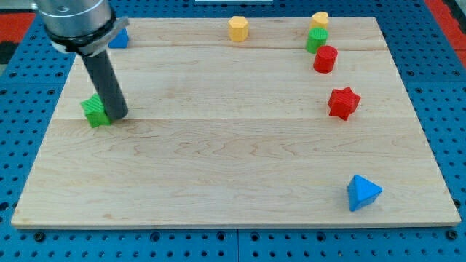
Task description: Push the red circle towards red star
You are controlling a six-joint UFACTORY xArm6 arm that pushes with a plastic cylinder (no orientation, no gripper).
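Pale wooden board, grain running left to right, seams between planks visible. Underneath and all around, blue perforated panel with regular rows of holes. Red patches at both top corners. Even, soft lighting.

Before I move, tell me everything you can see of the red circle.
The red circle is a short, solid red cylinder that looks like plastic, standing upright on the wooden board near the view's top right. The green block sits just above it, touching or nearly so. The red star lies apart, below and slightly right. My tip is far off at the view's left.
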